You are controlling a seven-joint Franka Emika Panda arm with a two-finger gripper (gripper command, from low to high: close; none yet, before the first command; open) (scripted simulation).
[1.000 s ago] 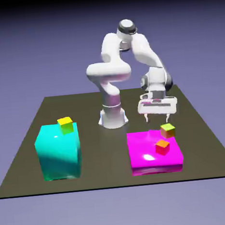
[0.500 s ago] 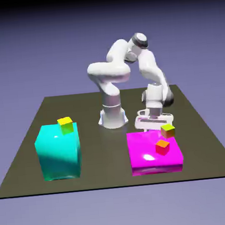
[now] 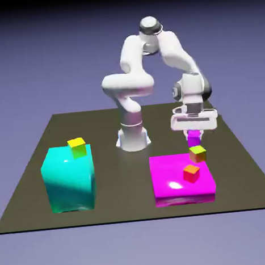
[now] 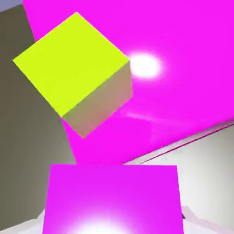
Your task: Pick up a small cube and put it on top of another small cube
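My gripper (image 3: 193, 134) hangs above the far edge of the big magenta block (image 3: 173, 179), shut on a small magenta cube (image 3: 193, 138). In the hand view this magenta cube (image 4: 113, 199) fills the bottom middle and hides the fingertips. Just below the gripper, a small cube (image 3: 197, 153) with a yellow-green top and brownish sides rests on the block's far right corner. The hand view shows that small cube (image 4: 73, 64) at upper left, on the magenta block (image 4: 183, 55).
An orange-topped red cube (image 3: 191, 173) sits on the magenta block toward the camera. A big teal block (image 3: 69, 178) at the exterior view's left carries a yellow-topped green cube (image 3: 77, 147). The robot base (image 3: 133, 136) stands behind.
The gripper dropped behind the magenta block, closed from open, then rose and shifted to the exterior view's right with the small magenta cube in it.
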